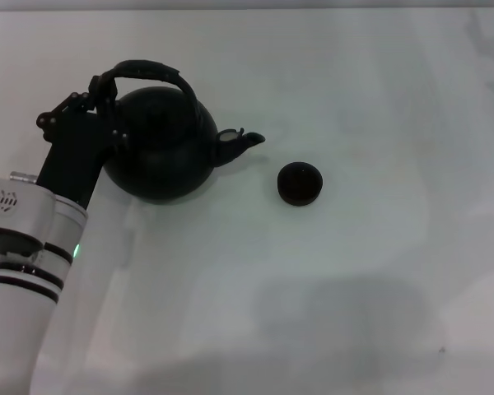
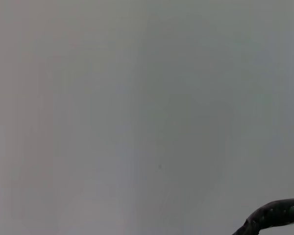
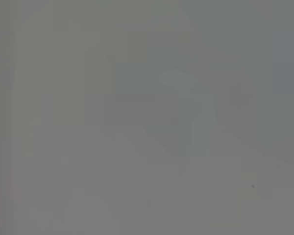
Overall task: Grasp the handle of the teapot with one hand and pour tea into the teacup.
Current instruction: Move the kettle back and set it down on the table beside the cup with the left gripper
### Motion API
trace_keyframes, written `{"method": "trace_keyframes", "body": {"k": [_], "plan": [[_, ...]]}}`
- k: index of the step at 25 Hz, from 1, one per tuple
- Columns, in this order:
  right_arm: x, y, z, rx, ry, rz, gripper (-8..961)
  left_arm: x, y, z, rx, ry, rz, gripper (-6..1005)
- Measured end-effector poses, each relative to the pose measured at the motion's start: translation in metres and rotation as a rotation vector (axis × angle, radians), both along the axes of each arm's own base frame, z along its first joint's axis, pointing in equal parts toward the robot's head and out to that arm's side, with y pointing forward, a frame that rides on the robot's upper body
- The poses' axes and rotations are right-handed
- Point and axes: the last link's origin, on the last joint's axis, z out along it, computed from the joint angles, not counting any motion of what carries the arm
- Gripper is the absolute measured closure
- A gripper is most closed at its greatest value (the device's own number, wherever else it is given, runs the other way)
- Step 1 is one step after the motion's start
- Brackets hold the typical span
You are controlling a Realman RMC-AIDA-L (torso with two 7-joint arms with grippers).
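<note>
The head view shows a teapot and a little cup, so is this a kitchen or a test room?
Probably a test bench, not a kitchen. A bare white table holds only the black teapot and teacup, with the left gripper at the handle. No right arm shows.

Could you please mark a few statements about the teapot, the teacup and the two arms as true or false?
1. The left tool is at the left end of the handle of the teapot. True.
2. The teacup sits under the spout, touching the teapot. False: it stands apart on the table, off to the right of the spout's tip.
3. The teapot's spout points toward the side where the teacup stands. True.
4. The right arm is holding the teacup. False: no right arm shows in the head view, and nothing touches the cup.
5. The teapot lies on its side. False: it is roughly upright, with the handle arching over its top.
</note>
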Motion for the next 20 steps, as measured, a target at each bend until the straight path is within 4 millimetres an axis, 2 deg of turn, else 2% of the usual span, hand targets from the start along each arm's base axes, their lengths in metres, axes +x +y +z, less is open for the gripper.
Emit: {"method": "trace_keyframes", "body": {"k": [17,20], "plan": [[-0.0012,0.0001,-0.0005,-0.001,-0.001,0.006,128,-0.0059,-0.0003,0.0015,-0.012,-0.020,0.013,902],[-0.0011,0.0000,-0.0006,-0.001,-0.001,0.005,128,-0.0067,-0.0008,0.0015,-0.012,-0.019,0.015,866]]}}
